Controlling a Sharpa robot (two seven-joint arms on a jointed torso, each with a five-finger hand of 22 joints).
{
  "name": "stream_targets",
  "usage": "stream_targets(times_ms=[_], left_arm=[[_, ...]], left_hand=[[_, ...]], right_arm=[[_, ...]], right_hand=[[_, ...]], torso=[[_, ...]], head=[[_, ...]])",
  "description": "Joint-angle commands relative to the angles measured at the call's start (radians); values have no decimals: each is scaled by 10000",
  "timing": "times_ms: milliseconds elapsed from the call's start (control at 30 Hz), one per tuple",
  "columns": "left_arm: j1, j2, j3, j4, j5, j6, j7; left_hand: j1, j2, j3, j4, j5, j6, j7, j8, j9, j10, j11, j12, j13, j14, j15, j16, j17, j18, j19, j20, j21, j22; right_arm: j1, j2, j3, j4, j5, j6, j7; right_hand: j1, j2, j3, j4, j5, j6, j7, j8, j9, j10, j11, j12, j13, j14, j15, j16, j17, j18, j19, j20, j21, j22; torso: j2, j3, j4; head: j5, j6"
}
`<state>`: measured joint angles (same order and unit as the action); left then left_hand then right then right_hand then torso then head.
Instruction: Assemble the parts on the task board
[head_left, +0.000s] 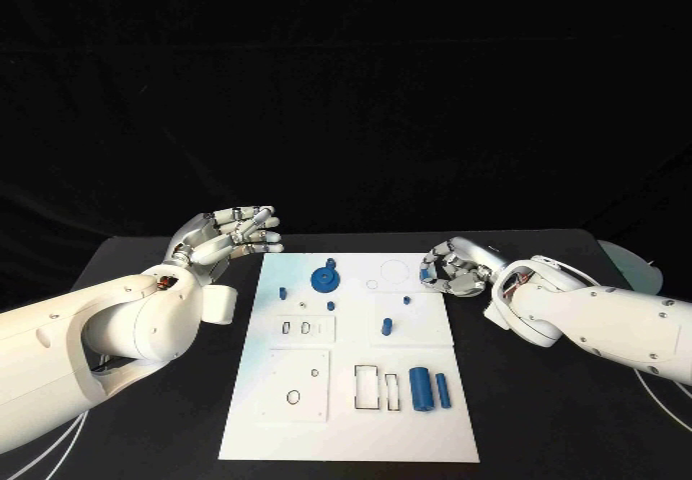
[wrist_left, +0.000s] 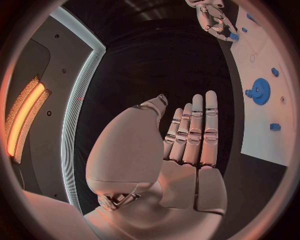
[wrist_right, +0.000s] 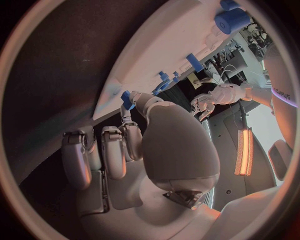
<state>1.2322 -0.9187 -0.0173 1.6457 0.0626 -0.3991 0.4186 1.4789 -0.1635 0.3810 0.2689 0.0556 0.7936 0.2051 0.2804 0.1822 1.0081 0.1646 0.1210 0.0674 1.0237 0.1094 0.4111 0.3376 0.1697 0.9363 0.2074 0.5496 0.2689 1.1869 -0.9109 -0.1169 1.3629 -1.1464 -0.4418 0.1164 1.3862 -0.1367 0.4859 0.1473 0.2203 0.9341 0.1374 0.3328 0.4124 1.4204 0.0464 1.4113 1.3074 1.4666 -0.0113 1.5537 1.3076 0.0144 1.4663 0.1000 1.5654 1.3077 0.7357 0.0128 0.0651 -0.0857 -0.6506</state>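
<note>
The white task board (head_left: 346, 420) lies in the middle of the black table. On it a blue gear (head_left: 327, 277) stands near the far edge, also seen as the gear (wrist_left: 259, 91). Small blue pegs (head_left: 387, 325) lie mid-board, and a thick blue cylinder (head_left: 420, 388) lies beside a thinner one (head_left: 444, 390) nearer me. My right hand (head_left: 456, 270) hovers at the board's far right edge, pinching a small blue part (wrist_right: 128, 98) at its fingertips. My left hand (head_left: 231, 236) is raised off the board's far left corner, its straight fingers (wrist_left: 194, 130) holding nothing.
The board has outlined recesses: rectangular slots (head_left: 372, 388) beside the cylinders, two small ovals (head_left: 297, 327) on the left and a round hole (head_left: 294, 397). Black table (head_left: 548, 420) surrounds the board on both sides. A pale round object (head_left: 635, 265) sits behind my right arm.
</note>
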Motion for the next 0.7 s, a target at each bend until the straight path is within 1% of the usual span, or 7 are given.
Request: stream_targets(times_ms=[33,100,200,367,467,533,700], left_arm=[[11,11,7,-4,-48,175,51],[11,18,6,-23,-48,180,47],[11,29,6,-61,-48,185,41],[11,61,5,-167,-48,186,26],[11,87,4,-210,-48,188,22],[10,124,3,-244,-48,200,11],[8,198,-5,-323,-48,229,-11]], left_hand=[[70,-21,65,20,-35,-43,167,-60,-12,33,29,-61,-9,-55,11,-19,9,105,-85,-19,55,9],[70,-21,65,20,-35,-43,167,-60,-12,33,29,-61,-9,-55,11,-19,9,105,-85,-19,55,9],[70,-21,65,20,-35,-43,167,-60,-12,33,29,-61,-9,-55,11,-19,9,105,-85,-19,55,9],[70,-21,65,20,-35,-43,167,-60,-12,33,29,-61,-9,-55,11,-19,9,105,-85,-19,55,9],[70,-21,65,20,-35,-43,167,-60,-12,33,29,-61,-9,-55,11,-19,9,105,-85,-19,55,9],[69,-22,68,19,-35,-44,168,-62,-12,35,30,-67,-8,-57,12,-20,15,105,-91,-19,64,14],[66,-22,75,18,-35,-44,170,-64,-13,40,31,-75,-7,-59,13,-21,26,105,-102,-18,79,22]], right_arm=[[11,-75,23,407,-220,-562,-340],[65,-129,38,804,-312,-574,-645],[159,-116,48,1321,-527,-561,-1078],[275,322,55,2089,-1148,-500,-1986],[297,643,55,2285,-1502,-353,-2346],[302,952,54,2390,-1770,-210,-2598],[281,1697,28,2292,-2293,-1,-3045]], right_hand=[[-5,103,75,4,73,192,-150,222,188,28,-25,38,786,957,-95,58,2257,-144,1045,-82,54,2631],[-34,101,71,10,68,194,-154,233,196,28,-28,34,783,959,-98,60,2265,-144,1045,-87,54,2631],[-150,141,81,48,9,192,-175,276,226,35,-45,25,779,959,-113,59,2264,-144,1045,-105,54,2631],[-158,187,124,26,43,205,-201,317,253,39,-67,18,776,959,-129,58,2262,-144,1045,-118,54,2631],[-181,206,164,-13,149,224,-228,380,295,27,-95,-10,751,916,-158,-3,2062,-144,1045,-144,54,2631],[-211,205,165,-7,158,215,-227,389,303,23,-96,-17,745,916,-163,-4,2060,-144,1045,-150,54,2631],[-245,206,166,-1,162,217,-234,408,315,39,-100,-3,764,911,-167,-11,2037,-144,1045,-156,54,2631]], torso=[[-17,1,-19],[-34,-18,-6],[-48,-21,1],[-92,-39,12],[-112,-45,29],[-126,-61,67],[-171,-90,84]], head=[[42,-5],[43,-12],[72,-32],[220,-110],[320,-171],[368,-251],[523,-371]])
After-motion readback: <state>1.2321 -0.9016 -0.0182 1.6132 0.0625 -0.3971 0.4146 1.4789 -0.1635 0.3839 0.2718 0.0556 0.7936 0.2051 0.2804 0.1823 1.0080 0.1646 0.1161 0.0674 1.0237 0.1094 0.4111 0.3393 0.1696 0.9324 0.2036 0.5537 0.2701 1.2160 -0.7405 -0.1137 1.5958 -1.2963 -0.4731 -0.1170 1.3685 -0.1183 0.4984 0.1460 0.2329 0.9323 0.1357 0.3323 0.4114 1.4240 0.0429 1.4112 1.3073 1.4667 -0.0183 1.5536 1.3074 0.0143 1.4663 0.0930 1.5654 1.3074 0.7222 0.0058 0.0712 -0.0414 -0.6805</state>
